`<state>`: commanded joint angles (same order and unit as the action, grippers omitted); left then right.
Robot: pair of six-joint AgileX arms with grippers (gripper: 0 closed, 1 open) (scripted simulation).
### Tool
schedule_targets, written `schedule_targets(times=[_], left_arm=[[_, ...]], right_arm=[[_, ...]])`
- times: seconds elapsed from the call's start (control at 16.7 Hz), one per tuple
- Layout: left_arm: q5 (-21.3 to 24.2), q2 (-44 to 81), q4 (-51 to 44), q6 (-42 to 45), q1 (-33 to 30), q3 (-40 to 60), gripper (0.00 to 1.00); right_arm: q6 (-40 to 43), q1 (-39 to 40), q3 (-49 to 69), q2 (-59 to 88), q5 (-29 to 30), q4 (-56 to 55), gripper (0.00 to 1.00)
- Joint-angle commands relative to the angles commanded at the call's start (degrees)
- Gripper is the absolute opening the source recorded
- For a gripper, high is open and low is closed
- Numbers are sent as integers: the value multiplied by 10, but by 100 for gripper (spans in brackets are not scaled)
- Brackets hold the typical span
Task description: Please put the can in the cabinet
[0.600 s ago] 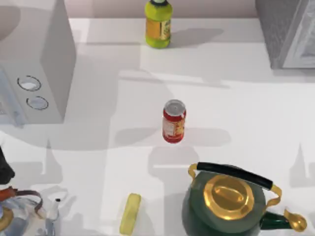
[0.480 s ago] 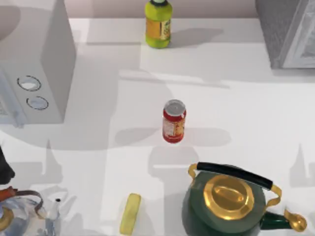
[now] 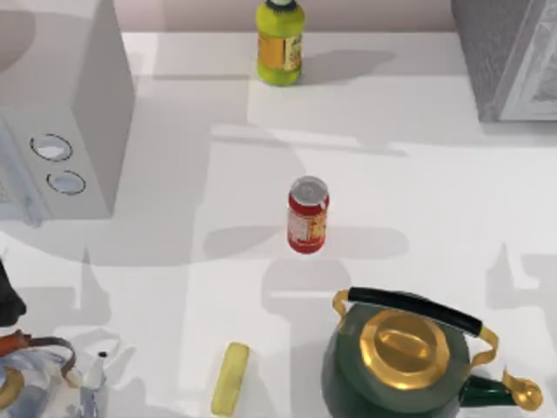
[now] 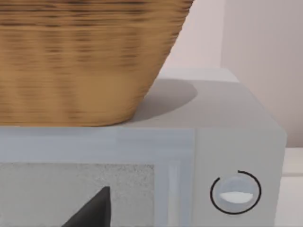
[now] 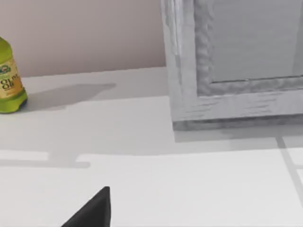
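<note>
The red can (image 3: 307,216) with its silver top stands upright near the middle of the table, with nothing touching it. The grey speckled cabinet (image 3: 509,61) stands at the far right corner; in the right wrist view its pale framed door (image 5: 246,42) is shut and faces the camera. A dark part of my right gripper (image 5: 92,212) pokes into the right wrist view above bare table, well short of the cabinet. My left gripper (image 4: 90,213) shows as a dark tip in front of the white box (image 4: 142,156). A dark piece of my left arm (image 3: 9,296) sits at the table's left edge.
A yellow-green bottle (image 3: 279,42) stands at the far edge. The white box with two dials (image 3: 65,131) fills the far left, and a woven basket (image 4: 80,56) rests on it. A green and gold kettle (image 3: 400,357), a yellow bar (image 3: 231,377) and a glass teapot (image 3: 39,383) line the near edge.
The thin shadows at the table's right edge have shifted a little to the left. The can and the other objects stay where they were.
</note>
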<state>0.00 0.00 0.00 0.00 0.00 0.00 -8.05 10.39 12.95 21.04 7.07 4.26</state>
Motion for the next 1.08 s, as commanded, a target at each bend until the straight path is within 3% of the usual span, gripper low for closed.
schedule_targets(times=[0.72,1.08], left_arm=[[0,0,0,0,0,0,100],[0,0,0,0,0,0,100]], right_arm=[[-244,285,404,648,185,86,100],[-333,386,546,863,252,114,100]])
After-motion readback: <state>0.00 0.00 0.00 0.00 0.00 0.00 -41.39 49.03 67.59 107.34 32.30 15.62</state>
